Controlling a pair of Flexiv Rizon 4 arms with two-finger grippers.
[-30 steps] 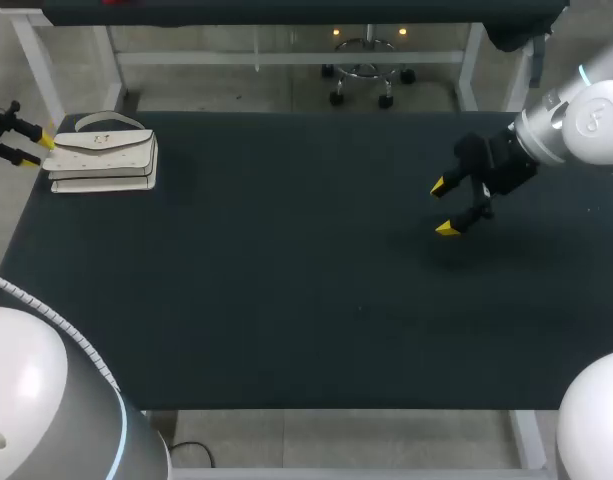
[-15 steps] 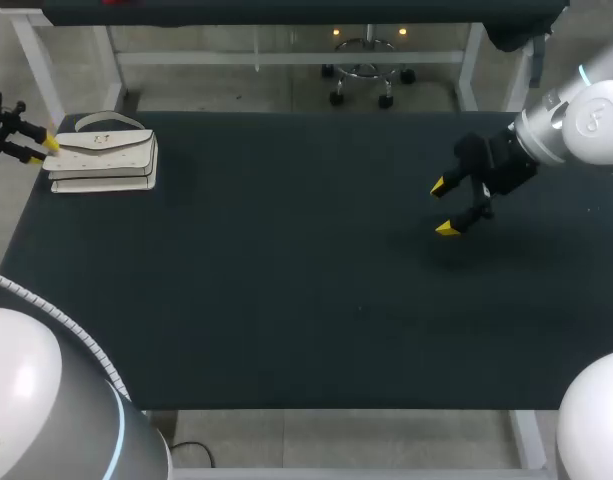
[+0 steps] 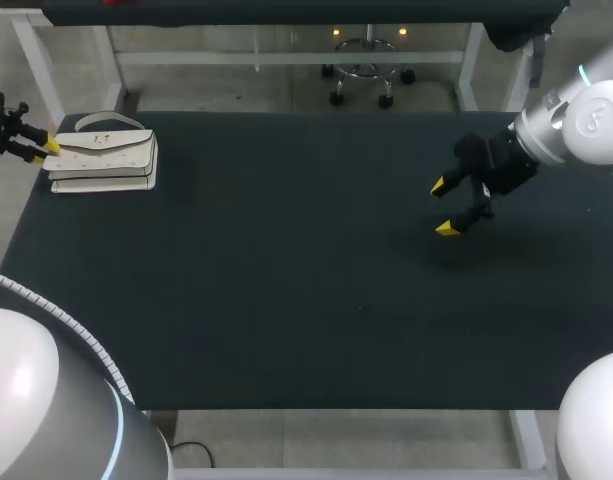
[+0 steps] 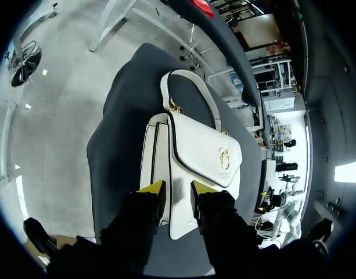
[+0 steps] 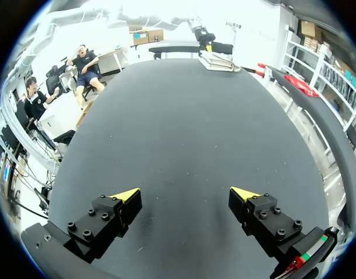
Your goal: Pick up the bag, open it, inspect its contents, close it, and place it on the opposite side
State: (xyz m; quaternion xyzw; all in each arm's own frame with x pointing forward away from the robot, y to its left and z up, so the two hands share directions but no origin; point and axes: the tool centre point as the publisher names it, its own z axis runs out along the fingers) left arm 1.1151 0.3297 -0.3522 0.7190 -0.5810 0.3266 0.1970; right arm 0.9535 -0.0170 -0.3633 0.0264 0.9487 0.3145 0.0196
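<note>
Left tool is closing on the bag endwise, upper left in head view; lift level, slowly. Right tool apart.

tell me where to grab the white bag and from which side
The left end of the bag's body: the left fingers are already closing there, while the flap is broad and smooth. Come from the left edge of the table with the left pincer, which sits at the bag's left end; the right pincer hangs far across the table.
</note>
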